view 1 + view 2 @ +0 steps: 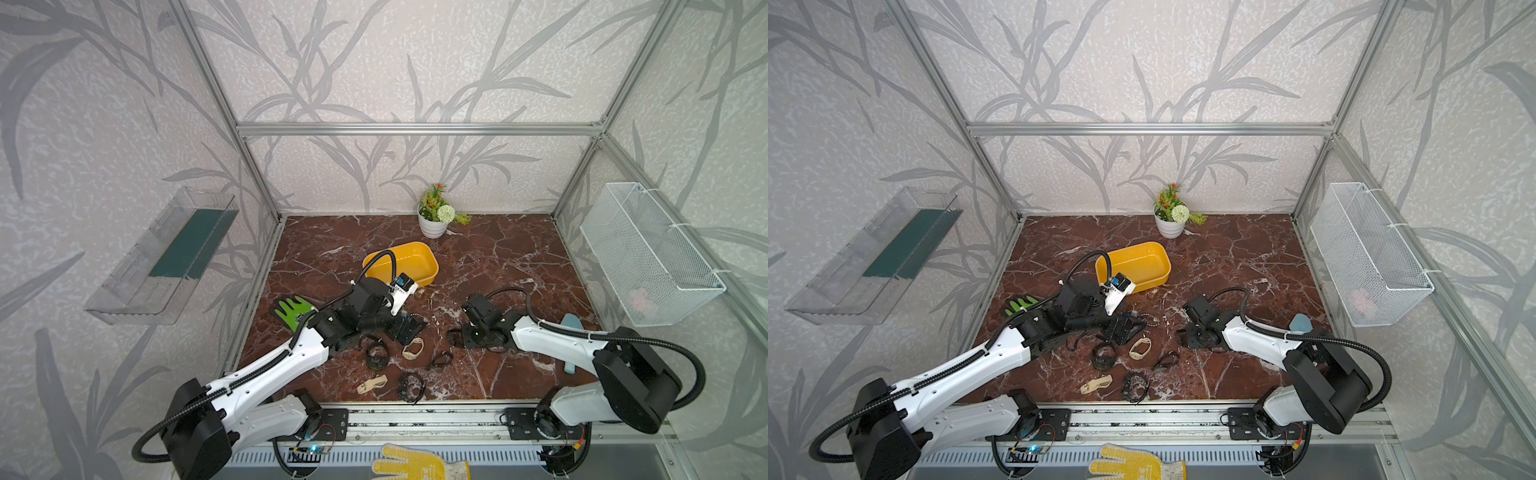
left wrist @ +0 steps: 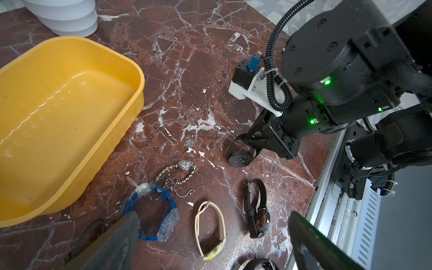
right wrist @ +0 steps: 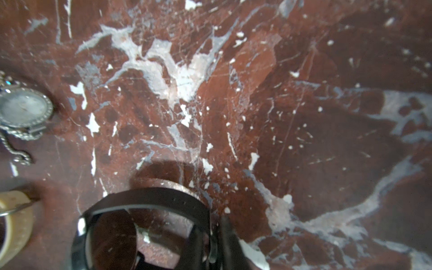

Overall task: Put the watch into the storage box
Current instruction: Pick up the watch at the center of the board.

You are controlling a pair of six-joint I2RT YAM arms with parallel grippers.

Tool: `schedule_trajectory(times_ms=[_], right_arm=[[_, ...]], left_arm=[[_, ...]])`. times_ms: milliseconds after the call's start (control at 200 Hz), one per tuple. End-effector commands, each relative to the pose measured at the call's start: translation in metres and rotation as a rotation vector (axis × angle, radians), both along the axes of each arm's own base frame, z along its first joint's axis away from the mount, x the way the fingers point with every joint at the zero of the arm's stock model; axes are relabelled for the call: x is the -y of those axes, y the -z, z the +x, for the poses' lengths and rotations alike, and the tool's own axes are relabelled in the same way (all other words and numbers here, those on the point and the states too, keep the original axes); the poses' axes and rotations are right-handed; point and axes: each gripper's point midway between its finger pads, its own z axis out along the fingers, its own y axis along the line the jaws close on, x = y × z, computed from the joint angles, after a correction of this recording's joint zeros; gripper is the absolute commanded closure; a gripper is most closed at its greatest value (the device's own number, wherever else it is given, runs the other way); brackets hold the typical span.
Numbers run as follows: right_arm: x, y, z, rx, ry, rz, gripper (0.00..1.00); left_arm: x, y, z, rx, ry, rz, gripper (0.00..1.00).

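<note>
No legible text, mark on yellow glove (image 1: 415, 461) seemingly printed, unreadable

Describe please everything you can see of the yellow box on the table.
The yellow box is a shallow rectangular tub with rounded corners, of glossy plastic as it looks. It stands upright and open on the red marble table, in front of the white flower pot and apart from it. It is empty, with only tiny specks on its floor. Nothing but the table seems to touch it.

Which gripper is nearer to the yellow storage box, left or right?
Left. The left gripper hangs open above the cream watch, close beside the storage box; the right gripper is farther off, shut on the black watch strap.
</note>
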Motion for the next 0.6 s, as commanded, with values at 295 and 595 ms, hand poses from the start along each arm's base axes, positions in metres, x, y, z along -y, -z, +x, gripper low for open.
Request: schedule_trajectory(times_ms=[295,595], right_arm=[[0.001,-0.041,0.024,0.1,-0.011,-0.07,1.0],[-0.032,-0.119,0.069,0.254,-0.088,-0.037,1.0]], left_arm=[[-0.016,-0.02,0.01,0.116,-0.07,0.032,0.03],[-0.054,-0.056,0.032,0.297,-0.285,0.034,0.03]])
